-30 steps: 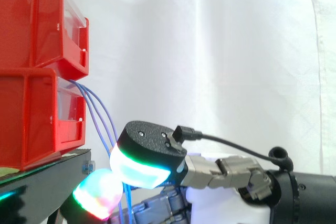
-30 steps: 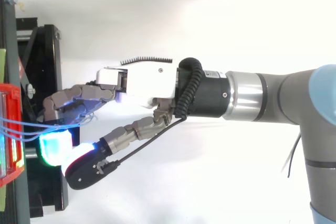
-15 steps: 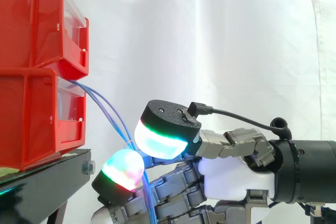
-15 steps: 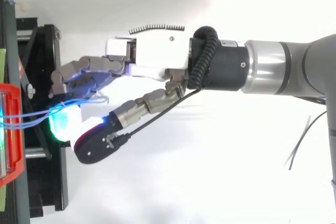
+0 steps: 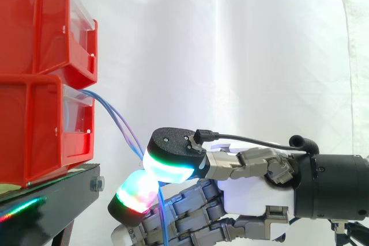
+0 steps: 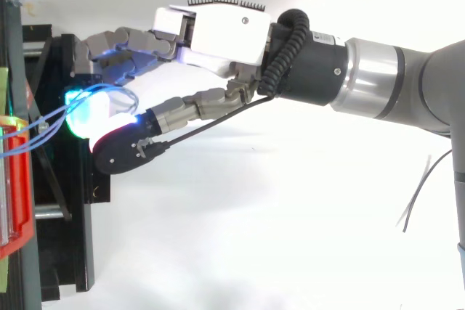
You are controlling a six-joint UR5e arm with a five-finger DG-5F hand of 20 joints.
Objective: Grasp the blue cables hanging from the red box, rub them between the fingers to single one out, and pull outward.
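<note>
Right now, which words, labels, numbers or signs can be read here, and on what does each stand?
None can be read.
Small white label on the black wrist behind the hand: too small to read.
Red boxes, blue cables, black stand: no print visible.

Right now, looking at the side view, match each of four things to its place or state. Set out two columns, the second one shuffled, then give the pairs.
Column one:
1. blue cables
2. upper red bin
3. black stand
4. hand

Column two:
A. beneath the bins
B. pinched between glowing pads
C. reaching in from the right, fingers curled
D. stacked on the lower red bin

Pairs: 1-B; 2-D; 3-A; 4-C
</note>
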